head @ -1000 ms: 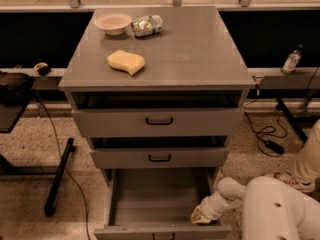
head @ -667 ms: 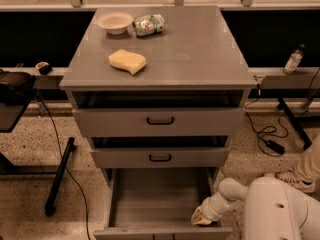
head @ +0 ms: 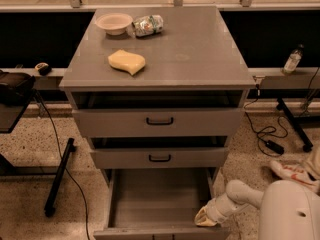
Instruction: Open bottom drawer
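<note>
The bottom drawer (head: 157,199) of the grey cabinet (head: 165,49) is pulled far out, showing its plain grey, empty inside. Its front panel lies at the lower frame edge and only the top of its handle is in view. My gripper (head: 203,217) is at the drawer's front right corner, on the end of the white arm (head: 235,199) that comes in from the lower right. The middle drawer (head: 160,158) and top drawer (head: 160,121) each stand slightly ajar.
On the cabinet top lie a yellow sponge (head: 126,62), a white bowl (head: 114,23) and a labelled can (head: 148,25). A black stand (head: 57,179) and cables are on the floor at left. A bottle (head: 292,60) and cables are at right.
My gripper has shifted slightly up toward the drawer's front corner. The drawer and the things on top look unchanged.
</note>
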### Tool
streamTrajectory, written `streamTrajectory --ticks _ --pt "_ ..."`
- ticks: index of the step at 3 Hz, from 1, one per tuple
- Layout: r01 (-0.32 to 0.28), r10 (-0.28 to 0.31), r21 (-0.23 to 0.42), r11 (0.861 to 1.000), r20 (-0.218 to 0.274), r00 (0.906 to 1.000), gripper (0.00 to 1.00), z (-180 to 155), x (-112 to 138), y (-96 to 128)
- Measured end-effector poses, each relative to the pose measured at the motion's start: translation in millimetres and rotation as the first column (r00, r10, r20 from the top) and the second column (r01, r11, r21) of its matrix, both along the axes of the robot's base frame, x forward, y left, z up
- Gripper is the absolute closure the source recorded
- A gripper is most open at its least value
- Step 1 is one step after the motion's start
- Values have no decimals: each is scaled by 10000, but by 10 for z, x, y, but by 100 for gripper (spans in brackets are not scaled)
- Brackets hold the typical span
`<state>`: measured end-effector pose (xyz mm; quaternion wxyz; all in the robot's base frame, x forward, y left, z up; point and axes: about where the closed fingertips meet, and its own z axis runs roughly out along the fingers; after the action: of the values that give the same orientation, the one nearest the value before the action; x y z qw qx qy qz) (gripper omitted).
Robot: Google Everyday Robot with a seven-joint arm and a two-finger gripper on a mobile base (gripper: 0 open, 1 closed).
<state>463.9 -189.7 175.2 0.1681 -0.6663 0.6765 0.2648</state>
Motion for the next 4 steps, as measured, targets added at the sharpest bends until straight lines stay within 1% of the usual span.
streamTrajectory --ticks 1,2,3,4 --pt "-64 62 367 9993 49 10000 100 44 -56 62" --pt "-359 295 731 9967 874 9957 100 169 -11 198" --pt "-1418 1145 1127 9835 2199 9688 100 379 267 589" --pt "-2242 1882 854 9708 3087 9323 100 487 584 918"
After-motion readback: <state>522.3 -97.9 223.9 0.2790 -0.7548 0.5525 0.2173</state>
